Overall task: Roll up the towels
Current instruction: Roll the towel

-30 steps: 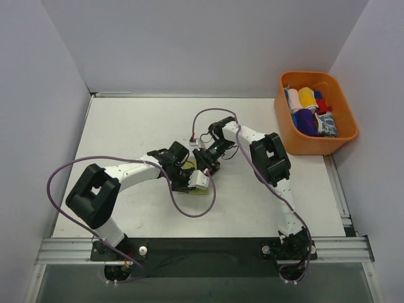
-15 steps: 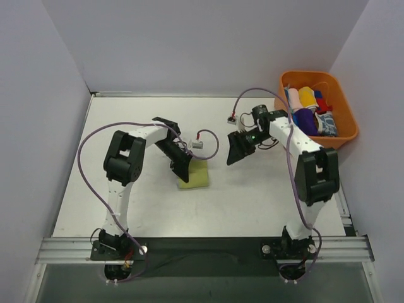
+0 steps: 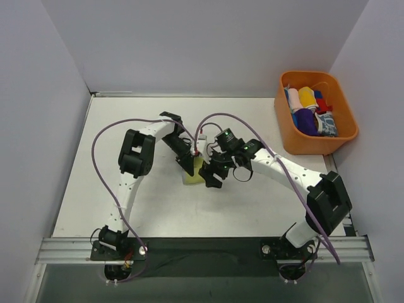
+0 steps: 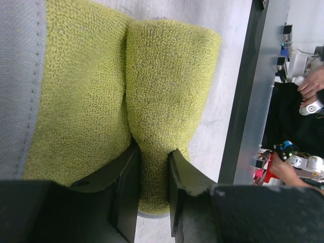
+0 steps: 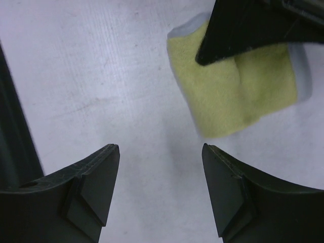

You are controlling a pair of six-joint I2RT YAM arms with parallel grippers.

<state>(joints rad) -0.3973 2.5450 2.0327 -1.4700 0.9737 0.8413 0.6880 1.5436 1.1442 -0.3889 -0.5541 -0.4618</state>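
Observation:
A pale yellow-green towel [image 3: 193,175] with a grey edge [image 4: 20,76] lies partly rolled near the table's middle. My left gripper [image 3: 187,165] is shut on the thick rolled fold of this towel [image 4: 172,76], one finger on each side [image 4: 154,169]. In the right wrist view the same towel [image 5: 238,96] sits up and to the right, with a left finger [image 5: 253,25] over it. My right gripper [image 3: 211,177] hovers just right of the towel, open and holding nothing [image 5: 159,152], above bare table. A blue-and-white patterned towel [image 3: 326,124] lies in the basket.
An orange plastic basket [image 3: 347,136] at the back right holds several rolled cloths. Purple cables loop from both arms over the white table [image 3: 126,196]. Grey walls close in the left, back and right sides.
The right gripper has risen a little at the towel's right side. The left gripper keeps its hold on the towel, and its arm stands differently than before.

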